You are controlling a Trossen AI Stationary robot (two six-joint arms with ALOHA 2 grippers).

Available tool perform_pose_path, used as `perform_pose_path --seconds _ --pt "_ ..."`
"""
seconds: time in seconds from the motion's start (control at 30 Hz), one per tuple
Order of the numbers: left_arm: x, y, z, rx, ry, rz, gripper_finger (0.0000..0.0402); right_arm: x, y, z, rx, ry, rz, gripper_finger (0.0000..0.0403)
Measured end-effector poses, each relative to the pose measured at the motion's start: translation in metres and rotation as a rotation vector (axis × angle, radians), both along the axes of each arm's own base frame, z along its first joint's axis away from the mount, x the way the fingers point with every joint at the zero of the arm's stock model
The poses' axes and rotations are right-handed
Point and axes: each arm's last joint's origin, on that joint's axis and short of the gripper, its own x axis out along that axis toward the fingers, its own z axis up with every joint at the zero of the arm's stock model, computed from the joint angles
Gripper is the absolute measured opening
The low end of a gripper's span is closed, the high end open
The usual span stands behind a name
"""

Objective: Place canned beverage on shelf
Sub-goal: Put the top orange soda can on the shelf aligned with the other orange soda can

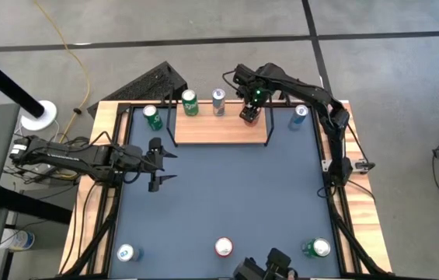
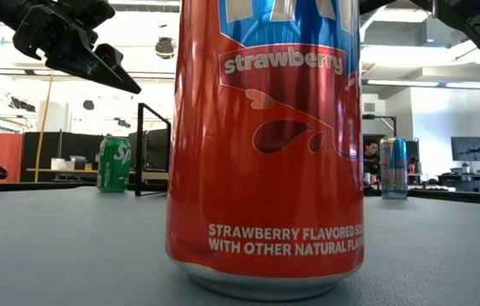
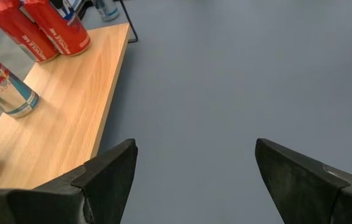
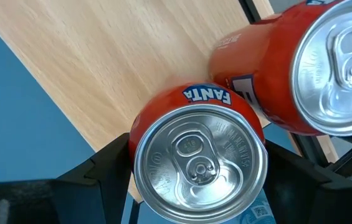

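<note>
The shelf (image 1: 221,131), a light-wood board with black wire end frames, stands at the table's far side. It carries a green can (image 1: 189,102), a silver-blue can (image 1: 218,101) and two red cans (image 3: 14,31). My right gripper (image 1: 249,115) hangs over the shelf's right part, pointing down, shut on the red Fanta can (image 4: 200,165). The other red can (image 4: 325,68) stands just beside it. My left gripper (image 1: 159,163) waits open above the table's left half, with nothing between its fingers (image 3: 110,174). My right gripper comes from above, pointing down, with one finger (image 4: 104,171) on each side of the Fanta can's upper wall (image 4: 139,134), just below the rim. The can stays upright between them, set back from the shelf's front edge. Whether its base rests on the board I cannot tell.
Loose cans stand on the dark table: green (image 1: 152,117) left of the shelf, blue (image 1: 300,115) right of it, and along the near edge a pale blue one (image 1: 126,253), a red strawberry one (image 1: 224,247) and a green one (image 1: 318,247). The table's middle (image 1: 227,194) is bare.
</note>
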Motion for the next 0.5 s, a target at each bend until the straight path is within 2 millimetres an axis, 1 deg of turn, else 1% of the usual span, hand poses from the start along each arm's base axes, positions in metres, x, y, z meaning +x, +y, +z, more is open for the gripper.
perform_pose_path --seconds 0.23,0.5 --pt "0.0000 0.0000 0.0000 0.001 0.000 0.000 0.0316 -0.0023 -0.0043 0.0001 0.006 -0.013 -0.009 0.0291" --pt "0.0000 0.0000 0.0000 0.001 0.000 0.000 0.0316 0.0000 -0.0006 0.0000 0.038 -0.031 0.008 0.0291"
